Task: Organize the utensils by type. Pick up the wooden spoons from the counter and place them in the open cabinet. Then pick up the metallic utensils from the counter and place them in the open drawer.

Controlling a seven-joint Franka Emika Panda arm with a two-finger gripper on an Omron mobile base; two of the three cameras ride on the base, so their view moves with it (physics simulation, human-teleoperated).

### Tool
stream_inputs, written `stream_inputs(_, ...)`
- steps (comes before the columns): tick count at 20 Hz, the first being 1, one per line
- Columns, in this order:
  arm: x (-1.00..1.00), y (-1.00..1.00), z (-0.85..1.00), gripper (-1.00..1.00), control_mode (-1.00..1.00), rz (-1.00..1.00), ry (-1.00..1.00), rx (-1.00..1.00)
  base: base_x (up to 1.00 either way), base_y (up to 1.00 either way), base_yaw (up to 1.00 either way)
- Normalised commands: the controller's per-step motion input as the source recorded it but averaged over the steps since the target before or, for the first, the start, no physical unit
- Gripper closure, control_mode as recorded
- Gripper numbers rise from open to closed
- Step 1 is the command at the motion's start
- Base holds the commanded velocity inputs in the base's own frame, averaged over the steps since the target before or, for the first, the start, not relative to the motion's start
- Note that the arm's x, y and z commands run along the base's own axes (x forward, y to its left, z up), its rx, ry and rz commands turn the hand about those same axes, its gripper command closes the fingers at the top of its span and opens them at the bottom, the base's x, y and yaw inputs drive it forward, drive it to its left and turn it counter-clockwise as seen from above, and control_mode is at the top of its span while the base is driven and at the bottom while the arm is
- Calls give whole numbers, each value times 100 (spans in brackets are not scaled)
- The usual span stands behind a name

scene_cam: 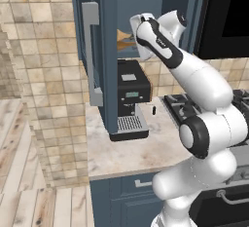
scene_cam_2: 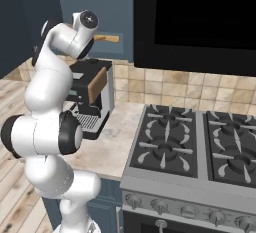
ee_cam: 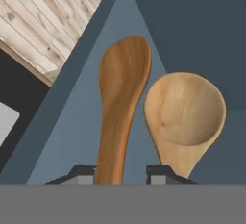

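Two wooden spoons point(ee_cam: 144, 112) inside the cabinet point(scene_cam: 104, 50), one gripped by the claw point(ee_cam: 120, 172).

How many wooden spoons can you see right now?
2. In the hand view, a darker wooden spoon lies between the pincer tips, on the blue cabinet shelf; a paler wooden spoon lies beside it. Others may be hidden.

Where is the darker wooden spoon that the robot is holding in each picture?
Left base view: the darker wooden spoon is a brown bit inside the cabinet, just left of the hand.
Right base view: it looks like the tan stick poking right from the hand, upper left.
Hand view: middle, between the tips of the tool.
Shared landmark: the dark blue cabinet.
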Motion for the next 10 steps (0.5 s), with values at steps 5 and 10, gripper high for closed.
stream_inputs(5,34,-2,0,100,-100,0,1,-8,0,0,0)
stream_inputs(10,28,-5,0,100,-100,0,4,-2,0,0,0)
